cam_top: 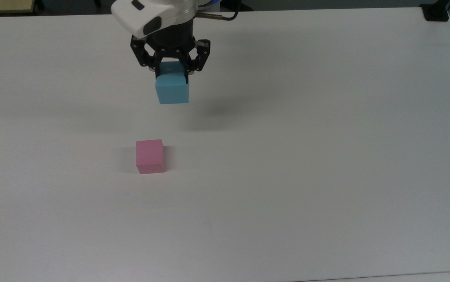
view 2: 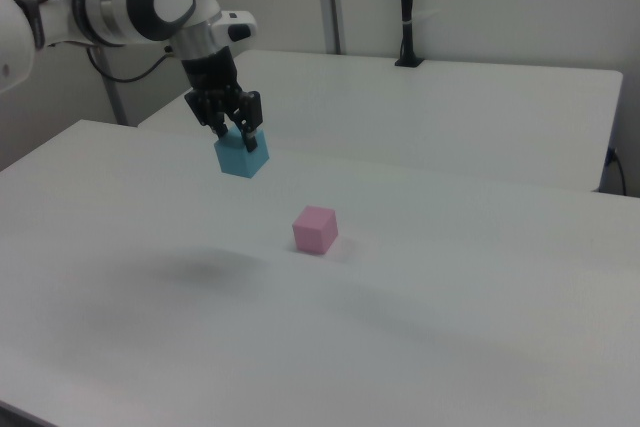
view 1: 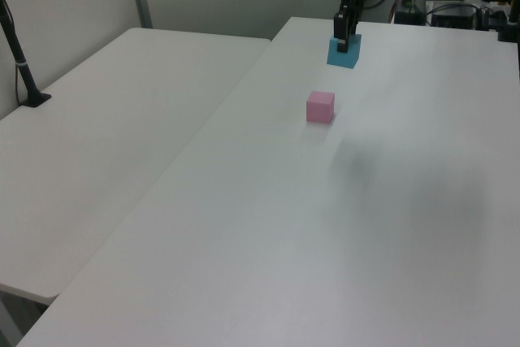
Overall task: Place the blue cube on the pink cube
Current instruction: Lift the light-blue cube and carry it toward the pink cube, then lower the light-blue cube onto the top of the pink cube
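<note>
One end effector [cam_top: 172, 73] clamped on small matte light-blue cube [cam_top: 172, 92], held above white worktop [cam_top: 307, 156]; pastel pink cube [cam_top: 150, 156] apart.

Matt blue cube [cam_top: 172, 92], matt pink cube [cam_top: 150, 156], smooth white table [cam_top: 326, 156]

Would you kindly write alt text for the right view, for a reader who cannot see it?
A white robot arm's end effector holds a blue cube in the air above a white table. A pink cube sits on the table, lower and toward the right view's right, apart from the blue one. A second white table stands behind.
</note>
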You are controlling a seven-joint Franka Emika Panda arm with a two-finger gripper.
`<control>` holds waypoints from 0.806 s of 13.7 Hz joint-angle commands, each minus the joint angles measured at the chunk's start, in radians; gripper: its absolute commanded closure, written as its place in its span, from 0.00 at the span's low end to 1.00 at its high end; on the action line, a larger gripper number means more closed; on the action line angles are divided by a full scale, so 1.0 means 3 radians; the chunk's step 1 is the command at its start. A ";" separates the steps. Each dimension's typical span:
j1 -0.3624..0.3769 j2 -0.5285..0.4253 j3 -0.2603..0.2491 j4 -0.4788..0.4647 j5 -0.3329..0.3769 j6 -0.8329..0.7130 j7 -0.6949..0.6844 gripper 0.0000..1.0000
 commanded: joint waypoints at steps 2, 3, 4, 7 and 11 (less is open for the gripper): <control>-0.0074 0.0388 -0.0030 0.0487 0.0065 -0.0101 -0.0088 0.60; -0.0079 0.0445 -0.0030 0.0539 0.0060 -0.0101 -0.0088 0.60; -0.0105 0.0526 -0.0030 0.0605 0.0044 -0.0096 -0.0093 0.60; -0.0146 0.0655 -0.0030 0.0687 0.0024 -0.0075 -0.0098 0.60; -0.0217 0.0757 -0.0030 0.0652 -0.0048 0.0001 -0.0134 0.60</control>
